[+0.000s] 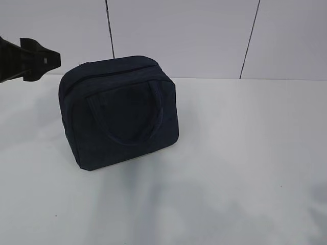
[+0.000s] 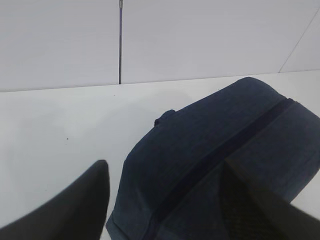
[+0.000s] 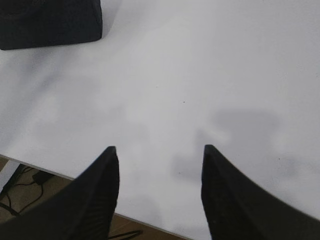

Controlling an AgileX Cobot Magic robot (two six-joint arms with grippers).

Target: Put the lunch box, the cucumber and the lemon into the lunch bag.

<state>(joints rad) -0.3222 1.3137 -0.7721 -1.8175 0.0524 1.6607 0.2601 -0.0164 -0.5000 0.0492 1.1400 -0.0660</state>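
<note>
Beneath left tool [image 2: 167,172], lunch bag [image 2: 215,165].

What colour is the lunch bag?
The lunch bag is dark navy blue all over, handles too. It shows best in the exterior view.

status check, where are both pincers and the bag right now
Left pincer open, hanging over the lunch bag. Right pincer open, empty, over bare table. Bag upright, zipper looks shut. Lunch box, cucumber, lemon not in view.
</note>
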